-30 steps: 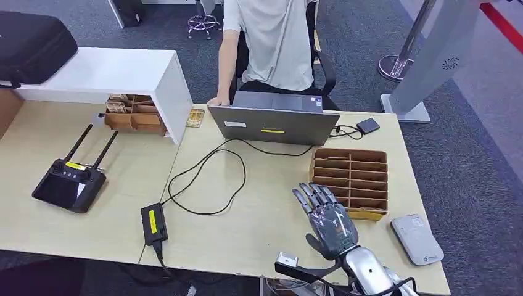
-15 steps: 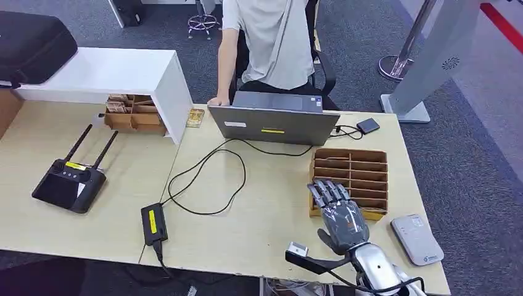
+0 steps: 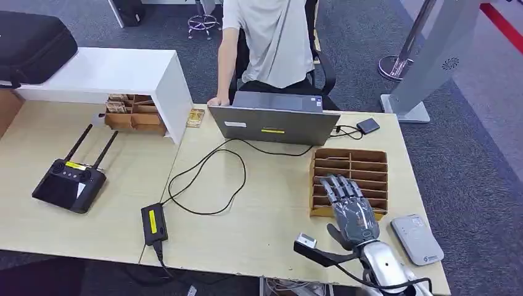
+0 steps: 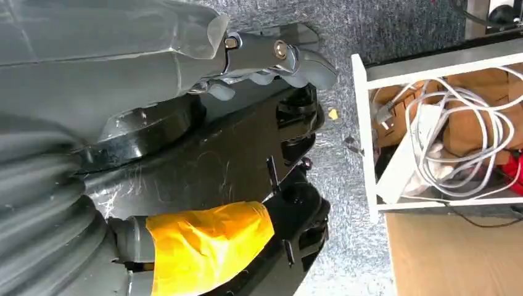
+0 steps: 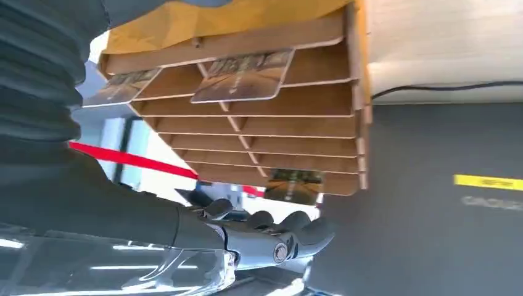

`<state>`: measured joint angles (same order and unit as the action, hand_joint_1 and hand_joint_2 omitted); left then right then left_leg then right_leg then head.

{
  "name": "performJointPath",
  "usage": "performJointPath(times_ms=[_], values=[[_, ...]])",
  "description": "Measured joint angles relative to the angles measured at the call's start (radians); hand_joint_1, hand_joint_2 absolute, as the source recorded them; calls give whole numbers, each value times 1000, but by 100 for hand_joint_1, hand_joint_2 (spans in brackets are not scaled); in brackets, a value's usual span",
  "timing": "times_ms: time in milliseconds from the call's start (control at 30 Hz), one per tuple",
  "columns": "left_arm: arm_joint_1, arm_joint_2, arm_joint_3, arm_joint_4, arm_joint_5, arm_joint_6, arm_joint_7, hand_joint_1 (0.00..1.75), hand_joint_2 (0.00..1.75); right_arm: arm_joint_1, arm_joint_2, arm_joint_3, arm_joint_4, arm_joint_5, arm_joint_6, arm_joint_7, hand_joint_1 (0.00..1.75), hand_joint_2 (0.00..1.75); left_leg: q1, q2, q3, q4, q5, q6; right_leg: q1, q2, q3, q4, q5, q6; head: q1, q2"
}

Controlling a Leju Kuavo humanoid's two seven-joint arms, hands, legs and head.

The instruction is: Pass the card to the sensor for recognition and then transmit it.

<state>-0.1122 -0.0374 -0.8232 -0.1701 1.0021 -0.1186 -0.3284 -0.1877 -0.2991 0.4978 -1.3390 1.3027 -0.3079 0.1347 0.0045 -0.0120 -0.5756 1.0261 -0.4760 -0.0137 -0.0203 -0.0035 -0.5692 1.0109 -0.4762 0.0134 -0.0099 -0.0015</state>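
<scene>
The robot's right hand [image 3: 350,209] hovers with its fingers spread and holding nothing over the near edge of the brown cardboard slotted card rack [image 3: 364,161], which sits on the pale wooden table [image 3: 265,216] at about 3 o'clock from the table's middle. In the right wrist view, several printed cards stand in the rack's slots; one brownish printed card [image 5: 243,77] leans out of a slot near the hand, and another [image 5: 293,185] sits in a slot farther along. The flat grey rounded sensor pad [image 3: 417,238] lies at 4 o'clock, just beside the rack's near right corner and apart from the hand. The left hand [image 4: 271,58] hangs beside the robot's body above grey carpet, fingers open with nothing in them. At 12 o'clock a grey open laptop [image 3: 274,123] faces a seated person [image 3: 271,43].
</scene>
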Motion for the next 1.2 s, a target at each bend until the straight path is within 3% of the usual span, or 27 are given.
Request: performJointPath(times_ms=[300,333,367,400,867,1067,1133,1167,1200], values=[[1,0,0,0,6,-2,-1,0,175,32,-7,-36,-29,-4,-10,-3,0,175,0,0,0,0,0,0,0,0,0,0,0,0,0,0],[1,0,0,0,7,-4,-1,0,175,36,-8,-39,-34,-5,-10,-4,108,175,0,0,0,0,0,0,0,0,0,0,0,0,0,0],[1,0,0,0,8,-5,-1,0,175,39,-8,-42,-36,-5,-9,-6,171,175,0,0,0,0,0,0,0,0,0,0,0,0,0,0],[1,0,0,0,10,-6,-1,0,175,41,-8,-45,-37,-6,-9,-6,175,175,0,0,0,0,0,0,0,0,0,0,0,0,0,0],[2,0,0,0,22,-19,-2,0,175,62,-13,-61,-54,-48,9,-35,173,175,0,0,0,0,0,0,0,0,0,0,0,0,0,0],[3,0,0,0,24,-26,-3,0,175,69,-14,-75,-62,-70,22,-47,157,175,0,0,0,0,0,0,0,0,0,0,0,0,0,0],[3,0,0,0,24,-27,-3,0,175,71,-14,-76,-64,-70,22,-47,127,175,0,0,0,0,0,0,0,0,0,0,0,0,0,0],[3,0,0,0,24,-27,-3,0,175,72,-15,-76,-65,-70,22,-47,0,175,0,0,0,0,0,0,0,0,0,0,0,0,0,0],[3,0,0,0,24,-27,-3,0,175,73,-15,-76,-66,-70,22,-47,0,175,0,0,0,0,0,0,0,0,0,0,0,0,0,0]])
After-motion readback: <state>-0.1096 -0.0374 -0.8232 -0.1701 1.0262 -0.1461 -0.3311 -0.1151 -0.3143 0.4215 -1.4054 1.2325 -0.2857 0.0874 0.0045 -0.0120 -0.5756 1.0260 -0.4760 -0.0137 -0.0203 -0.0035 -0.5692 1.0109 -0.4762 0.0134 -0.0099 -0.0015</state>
